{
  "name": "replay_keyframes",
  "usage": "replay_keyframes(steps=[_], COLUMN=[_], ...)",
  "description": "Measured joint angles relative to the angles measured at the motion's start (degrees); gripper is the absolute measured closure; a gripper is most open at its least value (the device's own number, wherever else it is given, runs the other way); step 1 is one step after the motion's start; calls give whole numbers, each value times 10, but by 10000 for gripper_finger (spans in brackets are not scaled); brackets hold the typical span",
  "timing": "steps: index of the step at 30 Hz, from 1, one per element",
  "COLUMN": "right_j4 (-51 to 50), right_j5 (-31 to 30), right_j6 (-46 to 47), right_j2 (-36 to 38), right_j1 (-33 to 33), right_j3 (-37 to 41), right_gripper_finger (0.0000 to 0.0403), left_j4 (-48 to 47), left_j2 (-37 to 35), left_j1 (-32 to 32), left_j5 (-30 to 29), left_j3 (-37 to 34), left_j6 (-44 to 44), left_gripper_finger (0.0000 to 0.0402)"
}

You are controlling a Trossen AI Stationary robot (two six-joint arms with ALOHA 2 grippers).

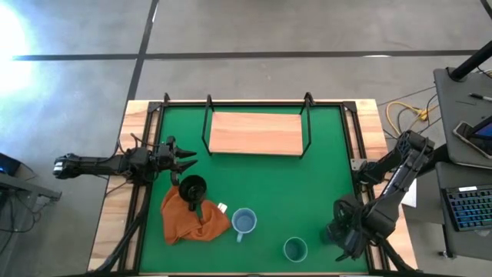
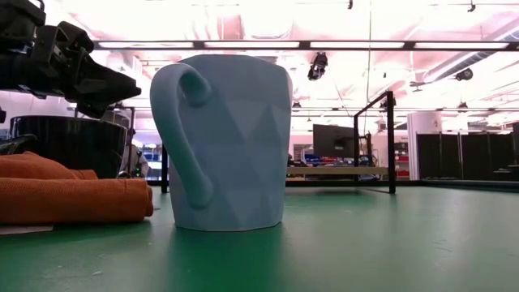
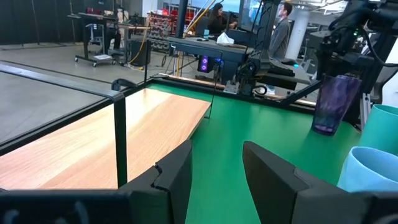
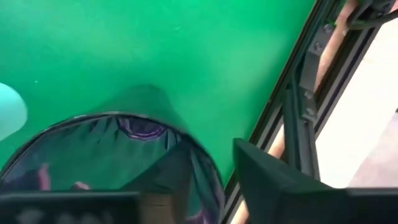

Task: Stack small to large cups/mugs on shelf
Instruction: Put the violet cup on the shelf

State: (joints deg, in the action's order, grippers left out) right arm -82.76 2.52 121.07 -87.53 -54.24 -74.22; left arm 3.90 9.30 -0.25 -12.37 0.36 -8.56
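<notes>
Closest to the low camera stands the light blue mug (image 2: 223, 142), faceted, handle turned toward the orange cloth (image 2: 73, 191) folded beside it. From above it sits near the front edge of the green mat (image 1: 307, 185), with the teal cup (image 1: 295, 249) to its right and the black mug (image 1: 192, 187) resting at the cloth's back edge. Purple tumbler (image 3: 334, 102), tall and translucent, stands at the mat's front right corner, close to the black rail; the right gripper (image 4: 208, 177) has one finger inside its rim and one outside, closing on the wall. Left gripper (image 1: 187, 160) hovers beside the black mug with its fingers spread and nothing between them. At the back, the shelf (image 1: 255, 132), a pale wooden board in a thin black frame, lies bare, and a broad stretch of mat separates it from the cups. From overhead the tumbler is mostly covered by the right arm; the low view cuts off the black mug behind the cloth
</notes>
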Motion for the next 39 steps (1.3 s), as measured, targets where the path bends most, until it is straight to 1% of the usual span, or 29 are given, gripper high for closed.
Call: replay_keyframes(steps=[4, 6, 10, 16, 21, 26, 30, 34, 39], right_j4=[-9, -11, -29, -68, -72, -69, -68, -55, 8], right_j5=[-1, -12, -47, -109, -153, -211, -239, -236, -155], right_j6=[-24, -43, -115, -338, -492, -610, -671, -719, -804], right_j2=[0, 5, 16, 21, 21, 21, 21, 21, 21], right_j1=[6, 16, 59, 182, 296, 387, 466, 561, 681], right_j3=[1, -2, -16, -82, -128, -180, -213, -222, -214], right_gripper_finger=[368, 385, 392, 393, 394, 394, 394, 394, 394], left_j4=[0, 0, 0, 0, 0, 0, 0, 0, 0], left_j2=[0, 0, 0, 0, 0, 0, 0, 0, 0], left_j1=[0, 0, 0, 0, 0, 0, 0, 0, 0], left_j5=[0, 0, 0, 0, 0, 0, 0, 0, 0], left_j3=[0, 0, 0, 0, 0, 0, 0, 0, 0], left_j6=[0, 0, 0, 0, 0, 0, 0, 0, 0], left_gripper_finger=[274, 274, 274, 274, 274, 274, 274, 274, 274])
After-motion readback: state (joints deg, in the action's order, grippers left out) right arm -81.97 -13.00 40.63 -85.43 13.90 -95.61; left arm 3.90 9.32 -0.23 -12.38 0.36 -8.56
